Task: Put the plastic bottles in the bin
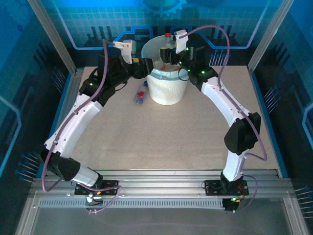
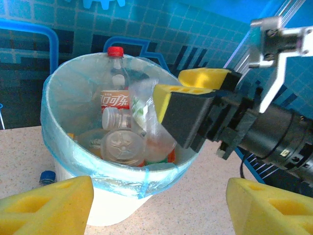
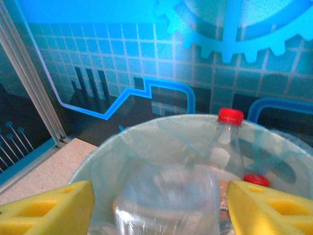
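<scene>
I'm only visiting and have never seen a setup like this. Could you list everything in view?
bin: one, white with a light-blue liner, far middle of the table.
bottles in the bin: several, count unclear, mostly clear, piled inside.
upright bottle: one, red cap and red label, standing in the bin.
blurred bottle: one, clear, over the bin.
bottle on the table: one, blue cap, some red, lying just left of the bin.
table: one, beige speckled.
walls: blue patterned panels around the table.
arms: two, white and black.
left end effector: yellow fingers, open, empty, facing the bin.
right end effector: yellow fingers, open, above the bin.
</scene>
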You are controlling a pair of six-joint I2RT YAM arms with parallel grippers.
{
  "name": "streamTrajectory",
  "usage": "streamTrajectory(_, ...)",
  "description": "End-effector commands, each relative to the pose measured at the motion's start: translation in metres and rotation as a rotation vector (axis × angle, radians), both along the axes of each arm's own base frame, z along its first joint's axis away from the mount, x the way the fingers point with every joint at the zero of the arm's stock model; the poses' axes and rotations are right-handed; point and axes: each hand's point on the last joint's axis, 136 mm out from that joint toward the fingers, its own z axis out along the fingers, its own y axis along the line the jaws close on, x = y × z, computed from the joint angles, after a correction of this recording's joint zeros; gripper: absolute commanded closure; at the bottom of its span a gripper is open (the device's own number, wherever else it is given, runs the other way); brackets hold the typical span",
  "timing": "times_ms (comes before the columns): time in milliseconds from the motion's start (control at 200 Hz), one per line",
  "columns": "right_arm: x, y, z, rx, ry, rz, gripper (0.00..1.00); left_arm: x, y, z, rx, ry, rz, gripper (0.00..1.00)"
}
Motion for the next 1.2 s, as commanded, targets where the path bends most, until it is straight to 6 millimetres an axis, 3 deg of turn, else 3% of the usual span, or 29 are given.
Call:
streamTrajectory(0,-0.01,-0.004,0.048,0.053,-0.088,0.021,0.28,-0.015,0.003,0.023,0.005,-0.056,-0.012,0.27)
streamTrajectory(145,-0.007,-0.004,0.052,0.051,-0.084,0.016,0.3,-0.016,0.006,0.024,0.016,-0.064,-0.001,0.27)
streamTrajectory(285,0.004,0.004,0.044,0.036,-0.03,0.03,0.4,-0.017,0.007,0.024,0.021,-0.064,0.001,0.27)
streamTrajectory(345,0.012,0.006,0.034,0.014,0.034,0.023,0.43,-0.018,0.008,0.024,0.023,-0.065,0.003,0.27)
streamTrajectory(490,0.025,0.014,-0.012,-0.059,0.24,0.038,0.54,-0.019,0.009,0.02,0.029,-0.056,0.007,0.27)
streamTrajectory(670,0.016,0.022,-0.057,-0.08,0.401,0.079,0.6,-0.019,0.01,0.014,0.04,-0.043,0.011,0.27)
streamTrajectory(800,0.012,0.022,-0.073,-0.075,0.431,0.084,0.61,-0.018,0.009,0.008,0.036,-0.033,0.01,0.27)
streamTrajectory(965,0.01,0.019,-0.075,-0.087,0.437,0.079,0.6,-0.017,0.008,0.006,0.031,-0.028,0.01,0.27)
streamTrajectory(1196,0.007,0.02,-0.047,-0.071,0.382,0.094,0.56,-0.011,0.015,-0.001,0.077,-0.025,0.035,0.25)
